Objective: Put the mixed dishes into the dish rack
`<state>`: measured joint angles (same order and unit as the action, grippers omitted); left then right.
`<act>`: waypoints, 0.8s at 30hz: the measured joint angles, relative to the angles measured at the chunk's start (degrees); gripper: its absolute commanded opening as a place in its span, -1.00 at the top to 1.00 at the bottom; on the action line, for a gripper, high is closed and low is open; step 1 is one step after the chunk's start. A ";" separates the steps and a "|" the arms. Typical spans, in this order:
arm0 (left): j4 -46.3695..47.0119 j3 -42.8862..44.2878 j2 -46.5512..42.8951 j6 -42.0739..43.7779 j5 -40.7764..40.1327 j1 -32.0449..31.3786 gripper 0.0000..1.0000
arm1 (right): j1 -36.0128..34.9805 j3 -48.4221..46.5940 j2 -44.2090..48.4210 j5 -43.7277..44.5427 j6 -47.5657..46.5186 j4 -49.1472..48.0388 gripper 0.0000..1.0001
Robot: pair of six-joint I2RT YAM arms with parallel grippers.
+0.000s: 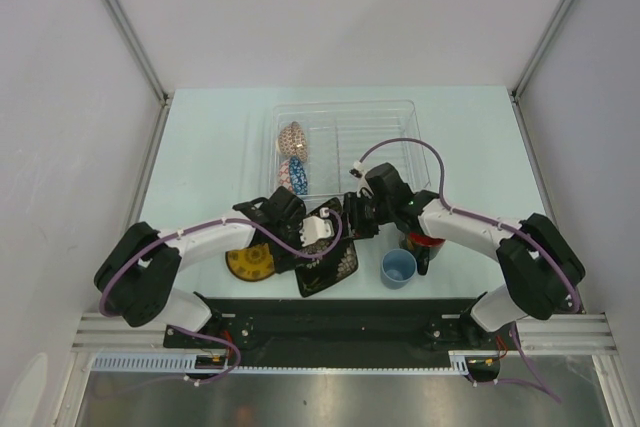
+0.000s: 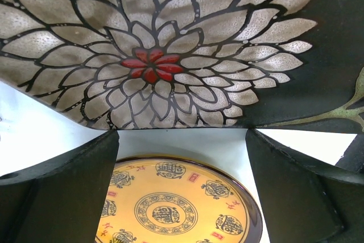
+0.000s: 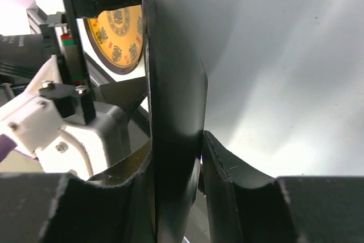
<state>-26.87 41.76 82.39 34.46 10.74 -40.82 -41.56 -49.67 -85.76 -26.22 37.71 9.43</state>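
The black square floral plate (image 1: pixel 335 252) is tilted up on edge in front of the dish rack (image 1: pixel 400 122). My right gripper (image 1: pixel 353 219) is shut on its edge; the right wrist view shows the plate (image 3: pixel 170 72) edge-on between the fingers (image 3: pixel 227 180). My left gripper (image 1: pixel 296 245) is open, its fingers (image 2: pixel 62 192) apart just under the plate's flower face (image 2: pixel 148 66), above the yellow dark-rimmed saucer (image 2: pixel 170 209). The saucer (image 1: pixel 250 264) lies on the table. The beige patterned bowl (image 1: pixel 292 137) and the blue mosaic bowl (image 1: pixel 297 173) stand in the rack's left side.
The small light-blue cup (image 1: pixel 398 268) stands on the table right of the plate. The black mug with red inside (image 1: pixel 424 244) is beside it, partly under my right arm. The rack's right part holds only wire dividers (image 1: pixel 350 147).
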 measured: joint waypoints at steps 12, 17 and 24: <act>4.42 0.02 -2.93 -3.87 0.35 0.55 -0.99 | -1.29 -1.22 -0.98 2.34 -1.95 3.43 1.00; 3.28 8.13 -7.52 -6.75 4.61 7.15 -0.99 | -3.23 -3.21 -0.79 2.82 -5.81 9.97 1.00; 0.09 18.84 -14.01 -7.91 7.74 20.92 -0.99 | -3.32 -4.76 1.75 7.19 -10.86 16.50 1.00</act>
<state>-26.79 60.60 68.38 26.55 18.48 -19.90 -44.88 -54.43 -84.01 -19.03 26.85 25.93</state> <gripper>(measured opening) 0.996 0.145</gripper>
